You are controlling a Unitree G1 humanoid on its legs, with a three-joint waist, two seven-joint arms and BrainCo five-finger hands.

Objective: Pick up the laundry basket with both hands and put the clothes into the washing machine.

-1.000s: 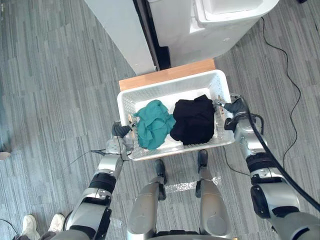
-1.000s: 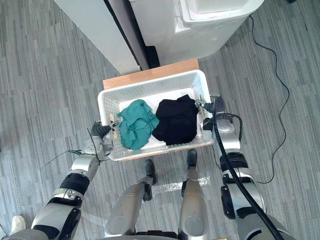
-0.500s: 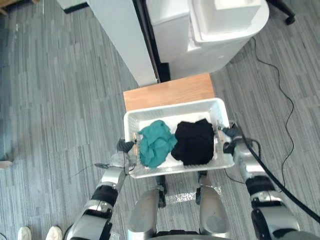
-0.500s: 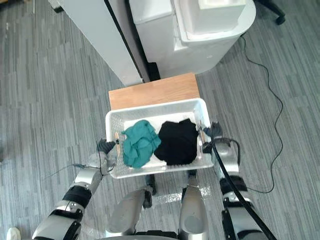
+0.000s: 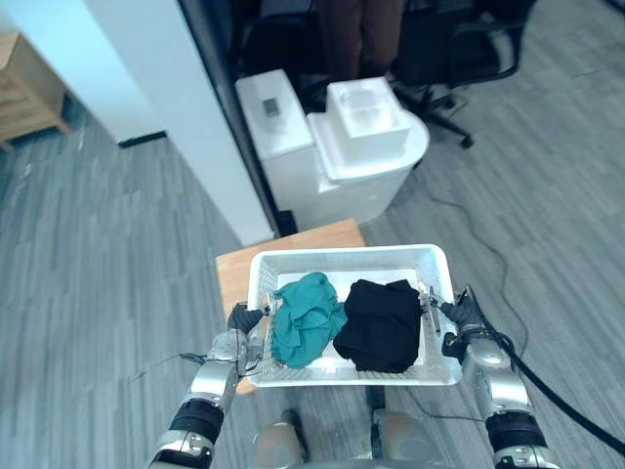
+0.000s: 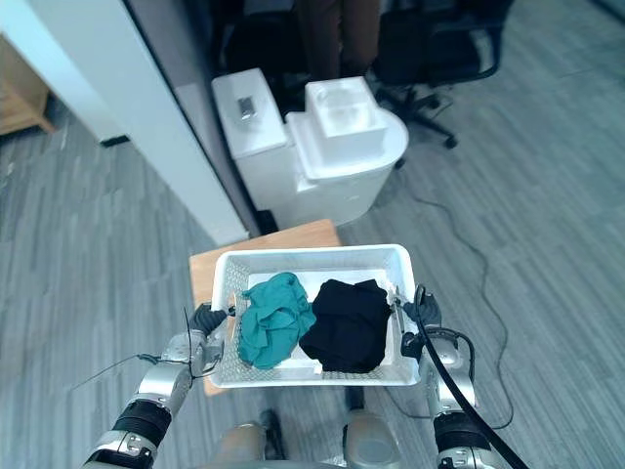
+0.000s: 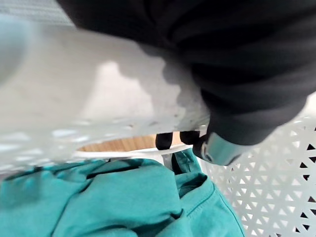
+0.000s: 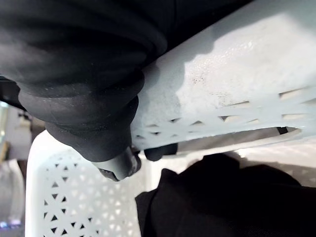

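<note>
- A white perforated plastic laundry basket [image 5: 348, 254] is held level in front of the robot, 1 hand at each short end.
- It covers the near part of a low wooden counter [image 5: 283, 246]; it hangs clear of the wood.
- The left hand [image 5: 241, 332] grips the basket's left end. In the left wrist view its dark fingertips [image 7: 170, 139] hook through the handle slot under the rim, so it is clamped on the basket.
- The right hand [image 5: 459, 320] grips the right end the same way. In the right wrist view a dark fingertip [image 8: 160, 150] curls under the rim.
- The 2 garments lie inside the basket: a crumpled teal cloth [image 5: 305, 318] in the left half and a bunched black cloth [image 5: 379, 324] in the right half, touching each other in the middle.
- A white top-loading washing machine [image 5: 371, 166] stands just beyond the counter's far edge, its lid down.
- Behind the machine are a black office chair [image 5: 459, 59] and a person's dark-trousered legs [image 5: 356, 39].
- A tall white panel [image 5: 166, 107] rises to the left of the machine, on the grey plank floor [image 5: 98, 293].
</note>
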